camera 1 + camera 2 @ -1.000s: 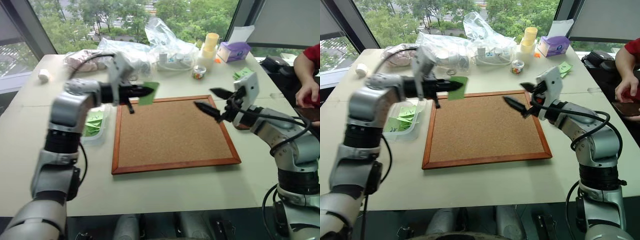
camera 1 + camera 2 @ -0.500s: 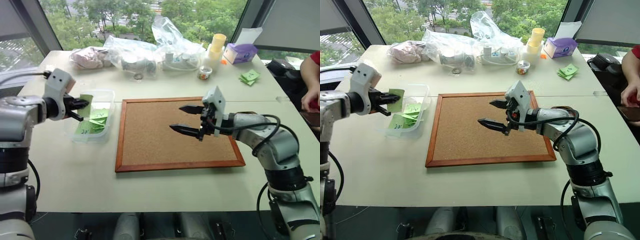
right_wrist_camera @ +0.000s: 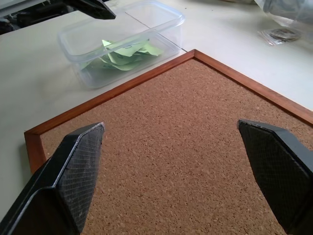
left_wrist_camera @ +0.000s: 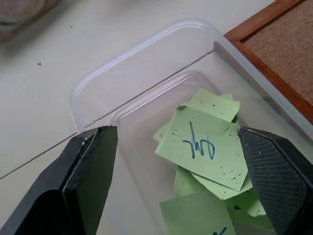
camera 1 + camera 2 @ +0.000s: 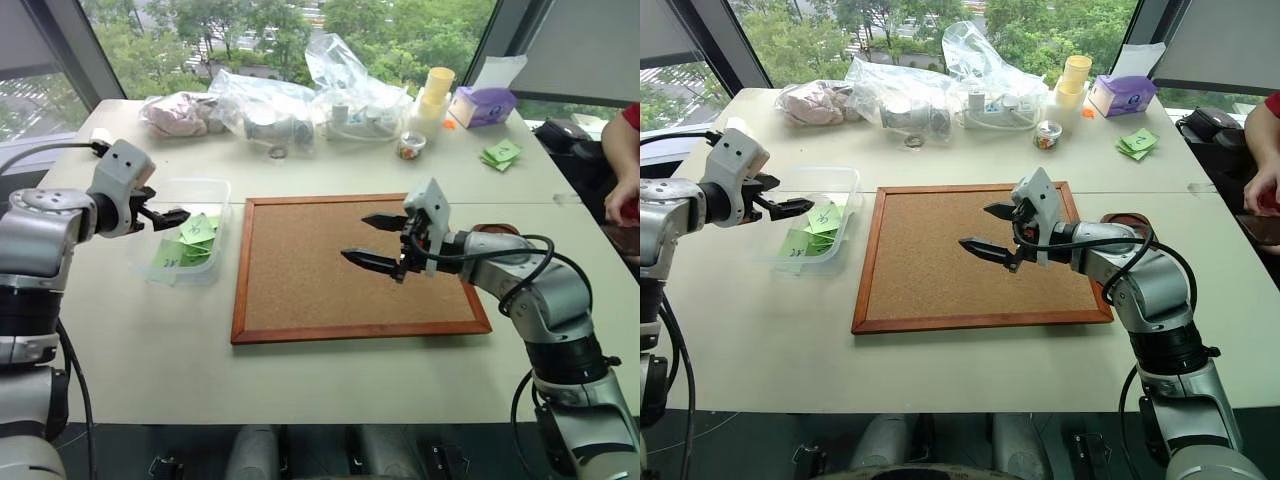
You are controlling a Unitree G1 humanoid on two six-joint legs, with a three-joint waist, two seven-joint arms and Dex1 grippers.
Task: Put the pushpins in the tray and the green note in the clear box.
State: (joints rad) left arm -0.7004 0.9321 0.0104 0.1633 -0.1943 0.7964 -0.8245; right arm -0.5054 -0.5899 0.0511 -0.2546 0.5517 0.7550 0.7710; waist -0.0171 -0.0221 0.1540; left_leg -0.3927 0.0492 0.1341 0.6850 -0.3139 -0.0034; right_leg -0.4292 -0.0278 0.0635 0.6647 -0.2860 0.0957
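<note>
Release done, left gripper now gaping empty over the clear box where the green note just dropped; right gripper spread, holding nothing

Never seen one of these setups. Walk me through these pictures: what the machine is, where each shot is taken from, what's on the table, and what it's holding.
It is a two-armed humanoid robot. Two pictures look down from its head; two look along each wrist, between black fingers. On the table lie a cork board, a clear box of green notes, plastic bags and spare notes. The left hand hovers open over the box, the right hand open over the board. Neither holds anything.
</note>
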